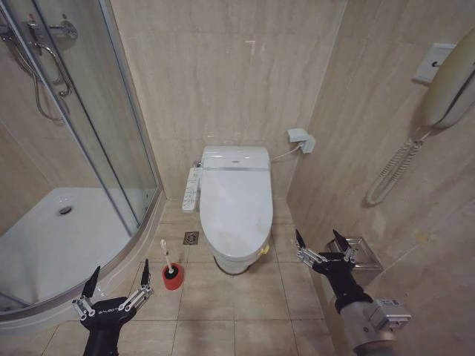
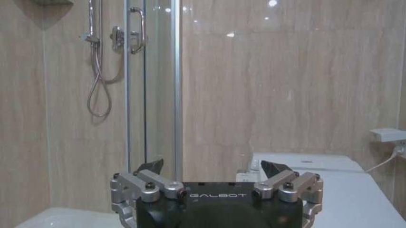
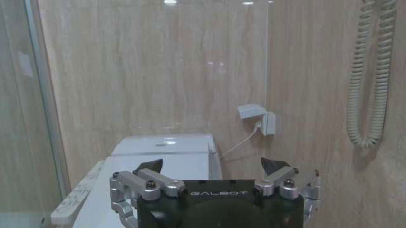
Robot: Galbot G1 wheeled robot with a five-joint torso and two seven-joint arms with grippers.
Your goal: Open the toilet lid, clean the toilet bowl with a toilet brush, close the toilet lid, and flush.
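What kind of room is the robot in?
It looks like a small bathroom. There is a white toilet with the toilet lid shut, a glass shower stall beside it, and the toilet brush standing in its red cup on the tiled floor.

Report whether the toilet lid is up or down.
Down. The toilet lid lies flat, its smooth white top covering the bowl.

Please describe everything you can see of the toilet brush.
The toilet brush has a thin white stick handle that leans a little and stands in a small red round cup holder. It sits on the beige floor tiles between the shower's curved edge and the toilet, touching neither. Its bristle head is hidden inside the cup. No gripper touches it.
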